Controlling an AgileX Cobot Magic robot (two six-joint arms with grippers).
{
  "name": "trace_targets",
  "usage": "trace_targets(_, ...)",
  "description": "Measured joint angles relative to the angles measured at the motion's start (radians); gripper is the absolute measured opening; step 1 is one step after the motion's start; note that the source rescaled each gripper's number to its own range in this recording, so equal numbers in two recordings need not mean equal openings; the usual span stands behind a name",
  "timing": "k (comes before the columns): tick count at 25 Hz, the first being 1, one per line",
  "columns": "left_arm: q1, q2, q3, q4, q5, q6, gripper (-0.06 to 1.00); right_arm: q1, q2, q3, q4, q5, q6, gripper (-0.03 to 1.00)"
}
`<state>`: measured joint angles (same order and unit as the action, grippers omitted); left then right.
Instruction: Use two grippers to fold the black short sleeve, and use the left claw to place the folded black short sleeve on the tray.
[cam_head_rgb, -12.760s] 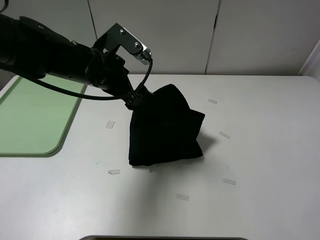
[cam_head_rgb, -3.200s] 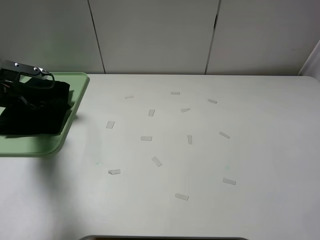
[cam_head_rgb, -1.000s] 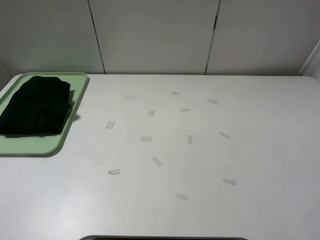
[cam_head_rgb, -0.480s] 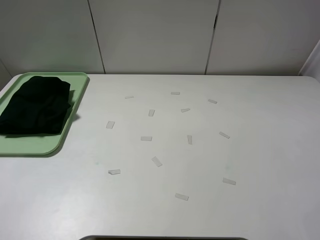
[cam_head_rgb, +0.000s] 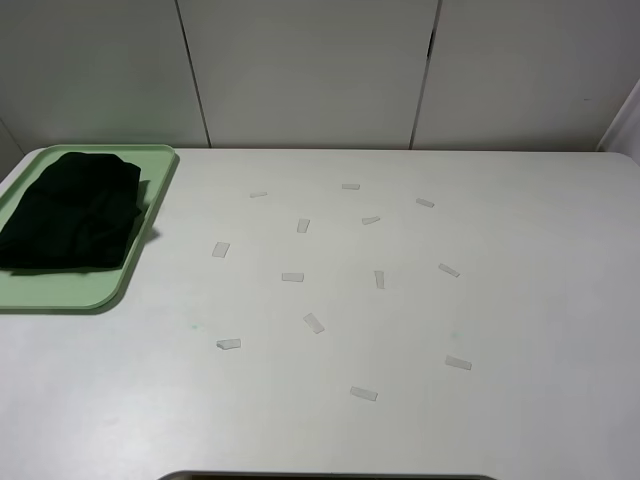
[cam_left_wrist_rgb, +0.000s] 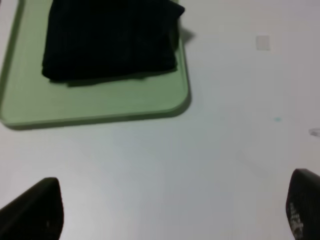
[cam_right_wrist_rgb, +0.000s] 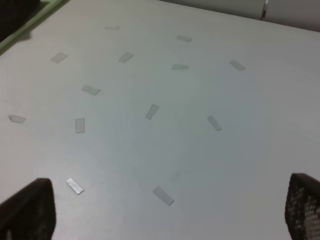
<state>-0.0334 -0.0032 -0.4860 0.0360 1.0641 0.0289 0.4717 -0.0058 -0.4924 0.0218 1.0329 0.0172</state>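
The black short sleeve (cam_head_rgb: 75, 210) lies folded as a plain black bundle on the pale green tray (cam_head_rgb: 60, 290) at the table's far left. Neither arm shows in the exterior high view. In the left wrist view the bundle (cam_left_wrist_rgb: 110, 40) rests on the tray (cam_left_wrist_rgb: 100, 102), and the left claw (cam_left_wrist_rgb: 167, 212) is open and empty, well back from the tray over bare table. The right gripper (cam_right_wrist_rgb: 165, 210) is open and empty, held back from the middle of the table. A corner of the tray (cam_right_wrist_rgb: 35, 17) shows at the edge of the right wrist view.
Several small pale tape strips (cam_head_rgb: 314, 322) are scattered over the middle of the white table (cam_head_rgb: 520, 300); they also show in the right wrist view (cam_right_wrist_rgb: 152, 111). A white panelled wall stands behind the table.
The left arm carried the shirt from the table's middle to the tray, let it go and withdrew out of the exterior view. Nothing on the table has moved in the last second.
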Motion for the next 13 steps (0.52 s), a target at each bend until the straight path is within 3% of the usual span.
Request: trace_targets(13,-0.032,0.000,0.000,0.004,0.000,-0.002,0.88,0.000,0.000,0.000,0.000,0.000,0.000,1.00)
